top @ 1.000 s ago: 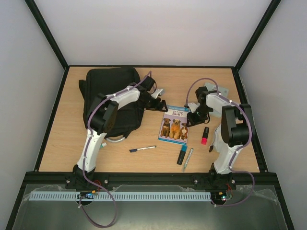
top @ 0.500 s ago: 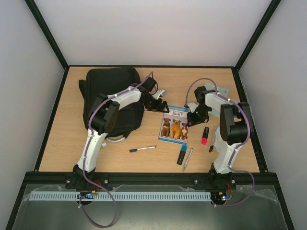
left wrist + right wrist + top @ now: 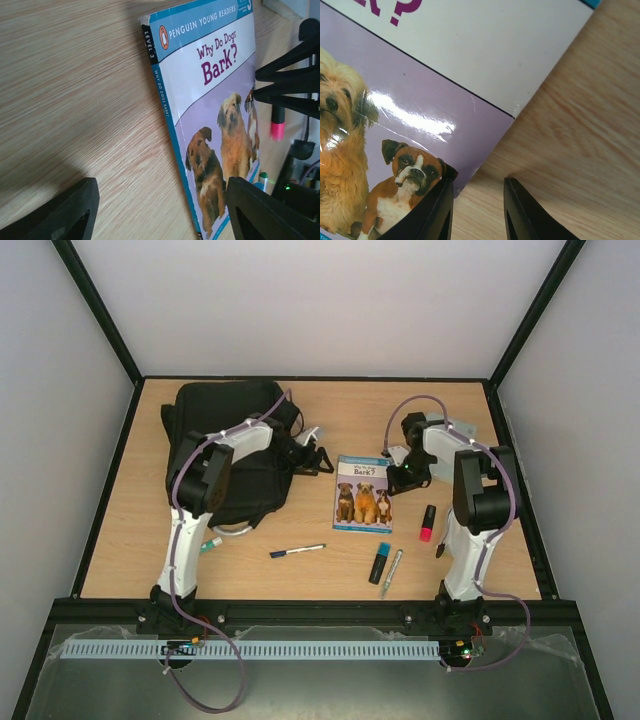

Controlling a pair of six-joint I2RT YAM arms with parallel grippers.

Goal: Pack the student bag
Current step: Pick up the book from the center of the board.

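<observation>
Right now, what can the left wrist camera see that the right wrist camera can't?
Only the left wrist camera shows the thin paperback dog book's purple title, "Why Do Dogs Bark?", its blue spine, and a pink-tipped black highlighter pen beyond it. Only the right wrist camera shows the brown-and-white dog's face clearly, with the right tool open over the book's edge. Both show the book's cover, its shaggy tan dog, and the light wooden table.
</observation>
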